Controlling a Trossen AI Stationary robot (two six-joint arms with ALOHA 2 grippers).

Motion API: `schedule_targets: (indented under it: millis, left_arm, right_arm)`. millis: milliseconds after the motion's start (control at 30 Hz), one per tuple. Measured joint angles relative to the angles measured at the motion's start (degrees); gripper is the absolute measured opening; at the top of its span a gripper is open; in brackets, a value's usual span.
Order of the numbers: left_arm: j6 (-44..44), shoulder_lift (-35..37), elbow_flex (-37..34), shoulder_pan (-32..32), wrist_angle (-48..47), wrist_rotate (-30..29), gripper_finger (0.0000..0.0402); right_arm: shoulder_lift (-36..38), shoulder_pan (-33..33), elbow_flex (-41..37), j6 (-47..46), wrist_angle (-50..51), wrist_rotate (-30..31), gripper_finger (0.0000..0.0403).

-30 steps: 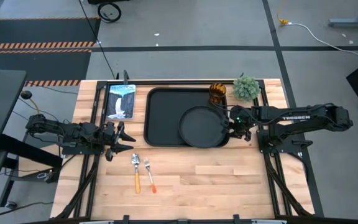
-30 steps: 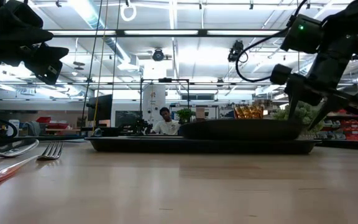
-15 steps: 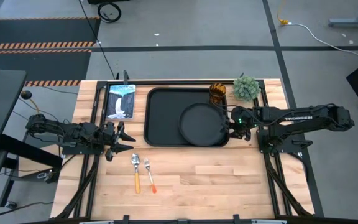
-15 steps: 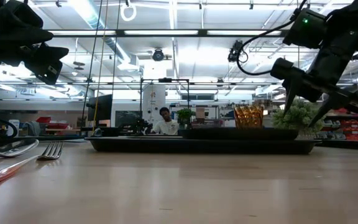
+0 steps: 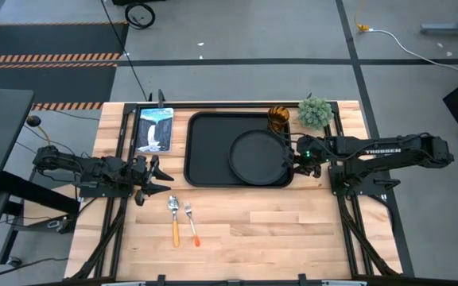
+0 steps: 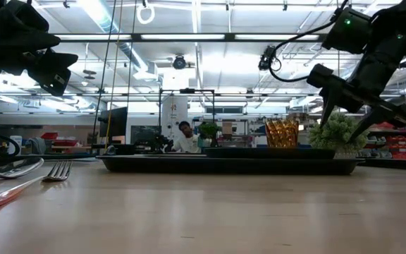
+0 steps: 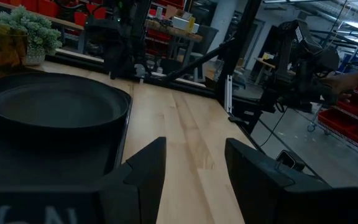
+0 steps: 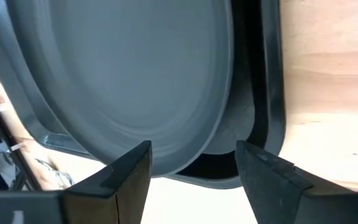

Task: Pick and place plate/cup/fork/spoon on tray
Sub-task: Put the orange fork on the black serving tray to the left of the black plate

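The round black plate [image 5: 257,159] lies flat on the right part of the black tray [image 5: 209,151]; it also shows in the right wrist view [image 8: 123,81]. The amber cup [image 5: 278,117] stands at the tray's far right corner; on it or beside it, I cannot tell. The spoon [image 5: 173,216] and the fork [image 5: 191,222] lie side by side on the table, near of the tray's left end. My right gripper [image 5: 290,157] hovers open just above the plate's right rim, touching nothing. My left gripper [image 5: 156,176] hangs open and empty left of the tray.
A small potted plant [image 5: 315,111] stands at the far right, beside the cup. A picture card [image 5: 154,129] lies at the far left. Bare wood stretches along the near side of the table. A person [image 6: 185,137] sits far off in the room behind.
The plate's right side has come down and the plate now lies flat on the tray. My right gripper has gone up a little, clear of the plate's rim.
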State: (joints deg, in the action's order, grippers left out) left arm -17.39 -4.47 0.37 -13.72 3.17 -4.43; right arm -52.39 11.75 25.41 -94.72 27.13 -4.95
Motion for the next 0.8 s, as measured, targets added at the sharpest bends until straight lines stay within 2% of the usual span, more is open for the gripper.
schedule_targets:
  millis: [233, 400, 500, 667, 800]
  left_arm:
    - [0.00, 0.00, 0.01, -0.01, -0.01, 0.00, 0.0174]
    - [-0.01, 0.00, 0.00, -0.01, 0.00, -0.01, 0.0174]
    - [0.02, 0.00, 0.01, 0.01, 0.09, -0.30, 0.0174]
    - [0.02, 0.00, 0.01, 0.01, 0.05, -1.49, 0.0174]
    - [0.04, 0.00, 0.01, 0.01, 0.05, -1.53, 0.0174]
  right_arm:
    - [3.37, 0.00, 0.26, 0.86, 2.43, 2.52, 0.0237]
    - [4.52, 0.00, 6.82, 4.66, 14.90, 7.59, 0.0237]
    - [4.45, 0.00, 11.16, 7.77, 18.19, 10.41, 0.0237]
    - [2.25, -2.14, 16.55, 13.58, 16.17, 18.05, 0.0237]
    - [-2.87, -6.06, 18.36, 19.90, 8.40, 23.22, 0.0237]
